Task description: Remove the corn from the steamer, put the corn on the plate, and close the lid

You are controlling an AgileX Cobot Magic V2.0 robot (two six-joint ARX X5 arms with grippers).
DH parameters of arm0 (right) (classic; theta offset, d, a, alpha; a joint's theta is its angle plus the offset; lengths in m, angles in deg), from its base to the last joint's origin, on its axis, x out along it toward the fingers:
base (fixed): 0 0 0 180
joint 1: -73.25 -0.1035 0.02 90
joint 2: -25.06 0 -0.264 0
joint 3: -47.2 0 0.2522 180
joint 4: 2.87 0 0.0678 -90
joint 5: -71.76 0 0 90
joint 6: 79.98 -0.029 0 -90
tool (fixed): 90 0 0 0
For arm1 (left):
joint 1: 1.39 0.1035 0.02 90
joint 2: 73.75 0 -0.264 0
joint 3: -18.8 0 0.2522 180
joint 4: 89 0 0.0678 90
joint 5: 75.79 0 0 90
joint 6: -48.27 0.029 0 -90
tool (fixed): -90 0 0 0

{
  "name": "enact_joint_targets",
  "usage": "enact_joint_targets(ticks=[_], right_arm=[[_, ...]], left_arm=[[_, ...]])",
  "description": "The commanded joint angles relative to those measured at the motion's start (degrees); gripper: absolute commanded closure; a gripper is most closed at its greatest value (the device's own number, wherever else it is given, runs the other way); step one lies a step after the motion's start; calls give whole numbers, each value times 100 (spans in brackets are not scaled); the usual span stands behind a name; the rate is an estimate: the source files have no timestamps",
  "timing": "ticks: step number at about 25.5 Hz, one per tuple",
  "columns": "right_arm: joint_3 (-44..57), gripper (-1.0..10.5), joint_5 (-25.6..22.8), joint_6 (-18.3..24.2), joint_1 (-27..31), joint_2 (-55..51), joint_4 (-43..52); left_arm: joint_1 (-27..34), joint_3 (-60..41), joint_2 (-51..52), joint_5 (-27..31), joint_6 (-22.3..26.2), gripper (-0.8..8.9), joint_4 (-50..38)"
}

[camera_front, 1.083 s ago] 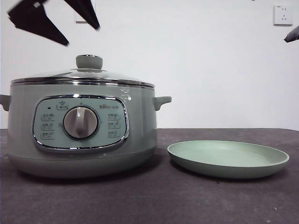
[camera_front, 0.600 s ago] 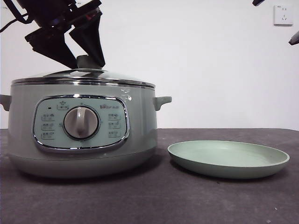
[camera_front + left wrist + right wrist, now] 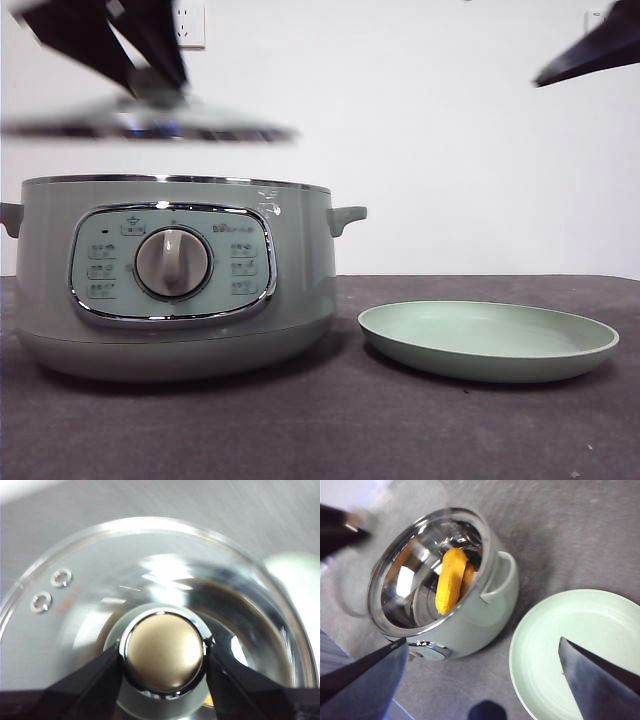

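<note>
The left gripper [image 3: 162,655] had two matte black jaws, wedge-shaped and tapering to blunt tips, rising from the lower corners of its wrist frame. The right gripper [image 3: 480,680] showed broad, dark, flat-sided jaws with straight edges, blurred at lower left and lower right.

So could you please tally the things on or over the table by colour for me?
Pale green: 2, the steamer and the plate
Yellow-orange: 1, the corn inside the steamer
Clear glass: 1, the lid, held up by the left gripper
Total: 4
</note>
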Motion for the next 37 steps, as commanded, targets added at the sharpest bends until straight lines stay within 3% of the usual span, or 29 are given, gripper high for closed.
enact_joint_targets(ticks=[1,5,9,18,28,34,37], right_arm=[[-376,447,-280,-55,-599,540,31],[-1401,447,-1032,144,-1578,1803,-118],[-2918,452,-1668,348,-2277,3265,-920],[-4859,490,-2365,745,-2918,5213,-1707],[-5110,515,-2511,846,-3099,6186,-1355],[-5108,760,-2608,846,-3086,6424,-1292],[-5110,936,-2756,846,-3093,6435,-1198]], left_arm=[[20,81,638,380,57,822,-42],[15,81,1659,1587,48,822,420],[15,81,2439,2065,42,822,846],[15,81,3047,2404,-116,822,1414],[15,81,3049,2393,-260,822,1661],[15,81,3049,2391,-260,822,1663],[15,81,3049,2389,-260,822,1663]])
